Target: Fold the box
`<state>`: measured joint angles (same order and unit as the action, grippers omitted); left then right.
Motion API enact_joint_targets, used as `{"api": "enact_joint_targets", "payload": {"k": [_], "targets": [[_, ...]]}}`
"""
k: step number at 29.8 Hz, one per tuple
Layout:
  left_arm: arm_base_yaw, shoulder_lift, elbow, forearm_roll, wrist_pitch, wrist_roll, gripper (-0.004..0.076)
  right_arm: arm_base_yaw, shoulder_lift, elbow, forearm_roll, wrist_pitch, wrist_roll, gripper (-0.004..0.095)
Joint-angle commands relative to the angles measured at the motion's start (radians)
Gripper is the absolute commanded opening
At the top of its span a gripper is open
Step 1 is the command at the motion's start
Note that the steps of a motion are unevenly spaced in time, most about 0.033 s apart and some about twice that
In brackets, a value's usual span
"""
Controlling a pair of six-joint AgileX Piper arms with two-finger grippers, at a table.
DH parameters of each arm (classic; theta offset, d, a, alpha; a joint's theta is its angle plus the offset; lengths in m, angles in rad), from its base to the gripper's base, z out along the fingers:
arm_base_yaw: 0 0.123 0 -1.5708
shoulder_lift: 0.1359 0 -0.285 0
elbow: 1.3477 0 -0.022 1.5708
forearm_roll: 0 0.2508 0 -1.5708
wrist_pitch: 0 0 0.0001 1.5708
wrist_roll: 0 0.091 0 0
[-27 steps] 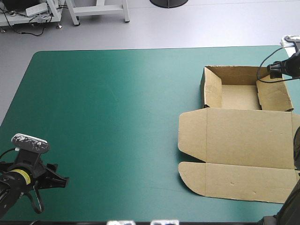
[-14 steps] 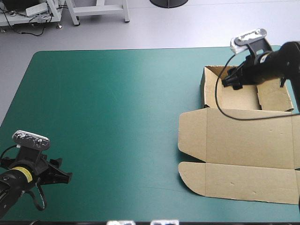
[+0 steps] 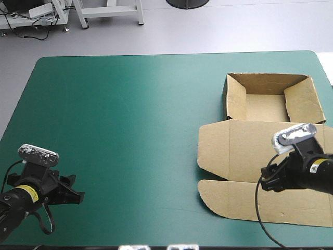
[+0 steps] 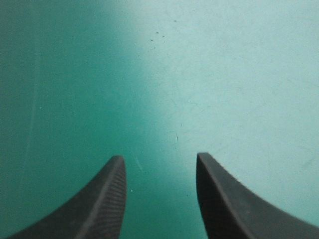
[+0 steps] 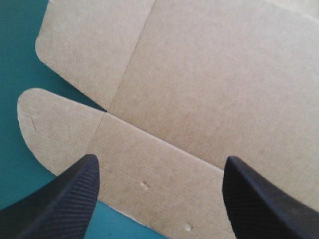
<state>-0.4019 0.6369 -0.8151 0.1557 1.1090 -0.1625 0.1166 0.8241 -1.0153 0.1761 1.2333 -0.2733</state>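
The brown box (image 3: 260,148) lies at the right of the table (image 3: 130,130), the right gripper (image 3: 268,180) spread wide and empty over its flat lid, the left gripper (image 3: 74,194) parted, empty, lower left.

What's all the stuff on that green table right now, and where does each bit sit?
box: one, brown, right half of the table; its walled tray toward the far edge, its lid lying flat toward the near edge.
table cover: one, teal-green, bare over the left and middle.
left claw: one, black, open, high over bare cover by the near left corner.
right claw: one, black, open, above the flat lid, holding nothing.
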Motion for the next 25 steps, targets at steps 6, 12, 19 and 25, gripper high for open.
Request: {"api": "enact_joint_targets", "payload": {"k": [6,12,19,25], "targets": [[0.000,0.002,-0.025,-0.040,-0.057,0.000,0.0318,0.003,-0.067,0.175,0.031,-0.119,0.013,0.0642],[0.000,0.002,-0.025,-0.077,-0.041,0.001,0.0318,0.003,-0.081,0.191,0.035,-0.135,0.011,0.0642],[0.000,0.002,0.016,-0.135,0.011,0.005,0.0318,0.003,-0.100,0.191,0.035,-0.111,0.012,0.0642],[0.000,0.002,0.043,-0.156,-0.039,0.005,0.0318,0.003,-0.120,0.191,0.031,-0.109,0.012,0.0642]]}}
